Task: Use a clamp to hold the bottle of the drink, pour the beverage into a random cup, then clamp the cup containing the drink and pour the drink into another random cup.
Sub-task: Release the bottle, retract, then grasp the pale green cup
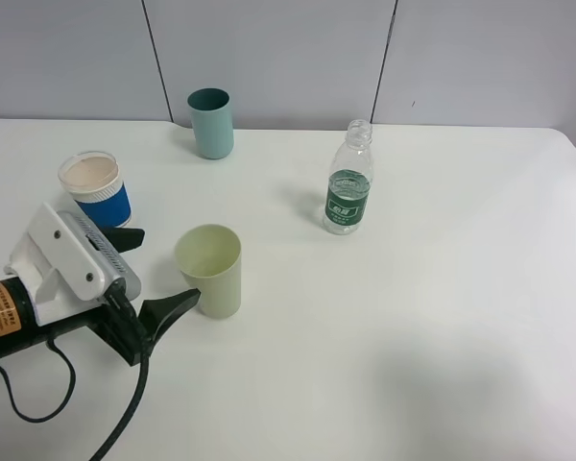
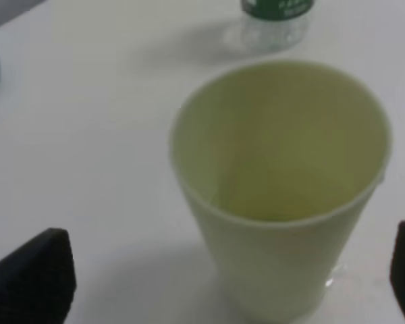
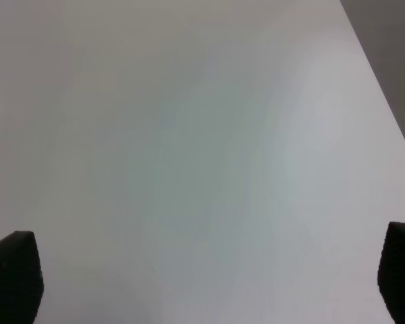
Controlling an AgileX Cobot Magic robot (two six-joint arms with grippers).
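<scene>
Tumbler [image 1: 209,271] of pale yellow-green plastic, tapered, upright on white table [image 1: 413,336], black left gripper [image 1: 156,272] spread wide just beside it, not touching, right gripper [image 3: 202,283] even wider above table, clear green-labelled plastic bottle [image 1: 348,187] standing well apart, blue-sleeved paper cup [image 1: 96,189] near left arm

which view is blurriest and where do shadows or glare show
exterior high: sharp, evenly lit, the small clear plastic bottle with a green label casts a soft shadow toward the view's left on the white table; left wrist: blurriest, the pale yellow-green plastic tumbler looks soft up close, the left gripper only dark smeared fingertips; right wrist: mostly table, faint grey shading, no glare
</scene>
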